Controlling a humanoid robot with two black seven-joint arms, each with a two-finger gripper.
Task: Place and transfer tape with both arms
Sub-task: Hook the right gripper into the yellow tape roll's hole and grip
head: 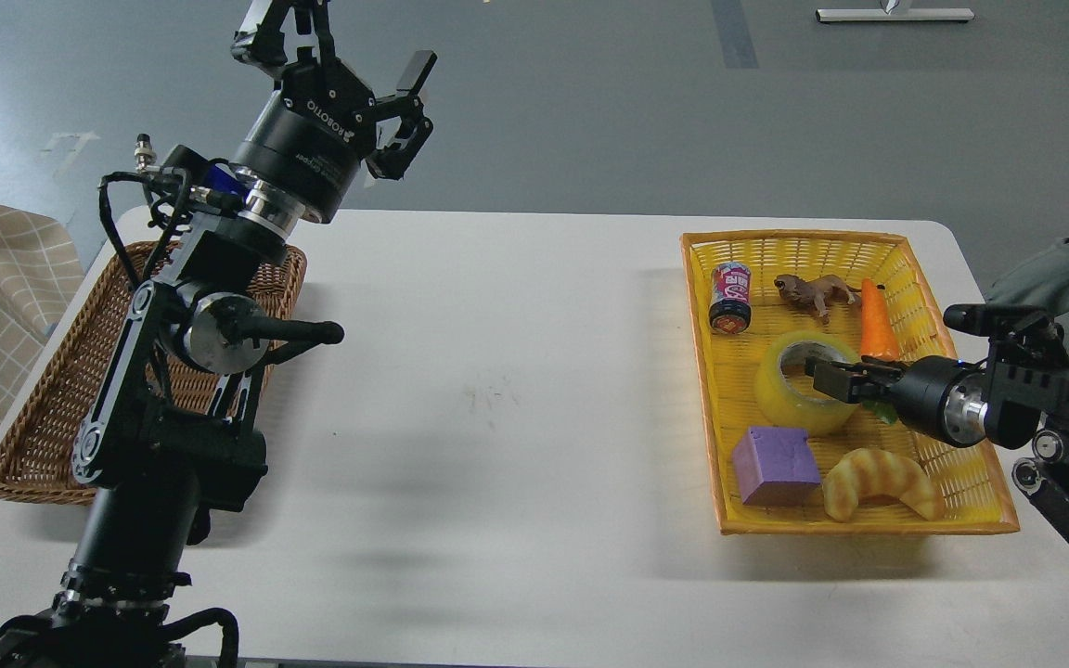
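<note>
The tape (790,401), a yellowish translucent roll with a grey-white core, lies flat in the yellow basket (869,243) at the right. My right gripper (831,380) comes in low from the right and sits at the roll's right rim. One finger seems to be over the core hole and the other outside the wall. The fingers are dark and close together, so I cannot tell whether they grip the roll. My left gripper (341,48) is open and empty, held high above the table's back left edge.
In the yellow basket are also a purple cube (776,466), a croissant (882,481), a carrot (876,320), a small can (730,297) and a brown toy animal (813,291). A brown wicker tray (38,408) stands at the left, behind my left arm.
</note>
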